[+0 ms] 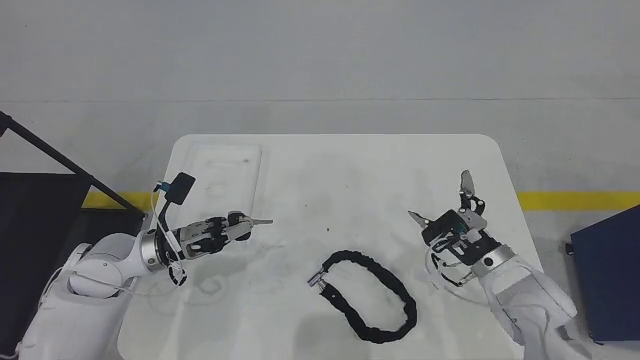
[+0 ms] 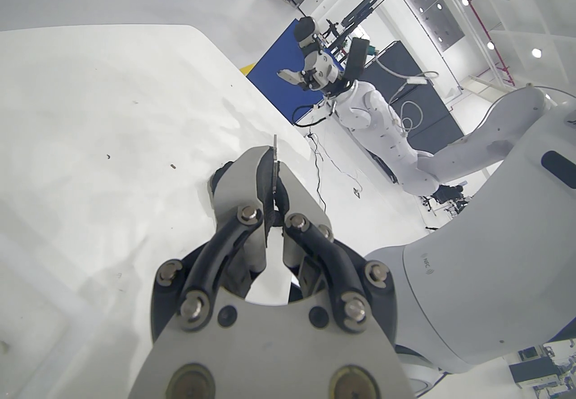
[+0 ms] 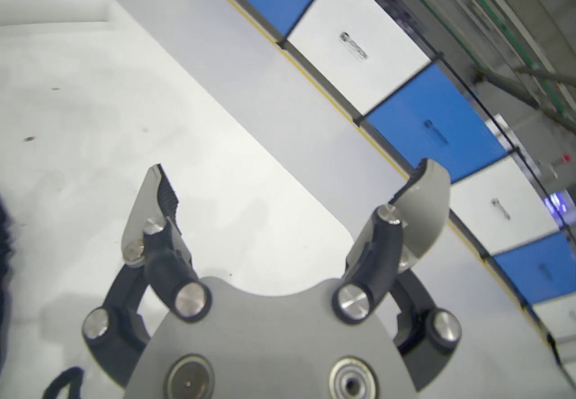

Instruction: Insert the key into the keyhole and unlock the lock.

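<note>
Top view, near edge first: black sleeved chain lock [image 1: 365, 295], looped flat on the white table [image 1: 400, 160], roughly midway between the two arms. Metal lock head [image 1: 318, 280] at the loop's left end (keyhole too small to make out).

A little farther out, left side: left gripper [image 1: 237, 223], fingers pressed together, pinching the key [image 1: 260, 221] by its head. Thin metal blade sticking out past the fingertips, aimed toward the table's middle. Well apart from the lock head, no contact. Same grip from the left wrist view: key edge-on between the dark pads [image 2: 265, 189], tip just clear of them.

Right side, about as far out: right gripper [image 1: 440, 200], fingers spread wide, nothing between them, over the table near its right edge and well apart from the chain. Right wrist view: ribbed dark pads facing each other across a broad gap, bare tabletop behind.

Mid-table: small dark speck [image 1: 327, 228], between key tip and lock.

Far left part of the table: shallow white tray [image 1: 225, 165], a faint mark or two on its floor (cannot tell what).

Beyond the table: grey floor, yellow floor line [image 1: 580, 200] on either side, blue panel [image 1: 610, 270] off to the right.
</note>
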